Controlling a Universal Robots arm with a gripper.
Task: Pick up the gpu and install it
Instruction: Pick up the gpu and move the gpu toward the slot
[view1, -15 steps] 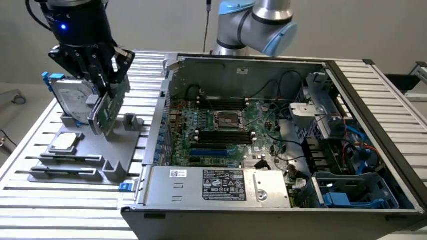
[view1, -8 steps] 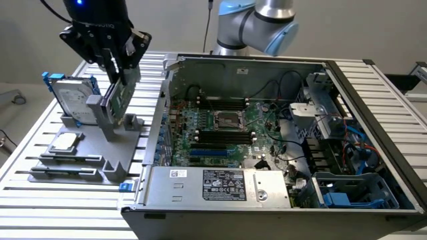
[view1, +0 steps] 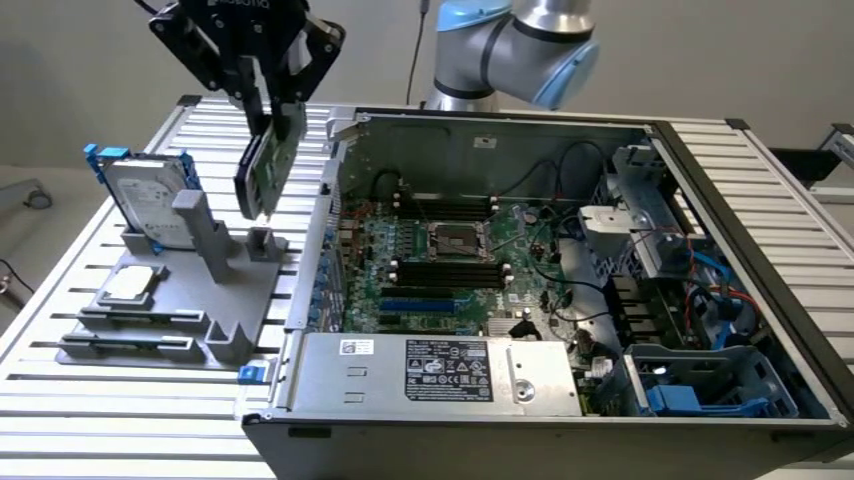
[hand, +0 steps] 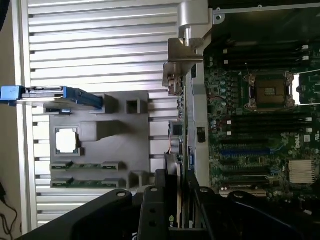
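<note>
**A:** Where is the card right now?

**B:** The gpu, a thin green circuit board with a black shroud and a silver end bracket, hangs in the air just outside the open dark-framed computer case. It is beside the case's side wall, on the exterior view's left. The black jaws are closed on its upper edge and grip it. It hangs nearly upright, a little tilted.

**A:** What lies under it?

**B:** A grey plastic holder on the slatted aluminium table, just beside the case. The card is clear of the holder's posts. A silver hard drive in a blue frame stands in the holder, farther from the case than the card. A small square silver chip lies flat, farther out again.

**A:** How would you carry it well?

**B:** I'd keep it plumb and unhurried, since a grip on one edge lets a long card swing. Its lower edge looks lower than the case wall's top lip, so I'd want more height before crossing sideways.

**A:** And the room for it?

**B:** The air above the case is open. Inside, the green motherboard has a bare stretch around the blue slot, near the silver power supply box. Dark cables crowd the side of the case away from the card. In the wrist view the bracket sits close to the wall's metal tabs, and I cannot tell the gap.
</note>
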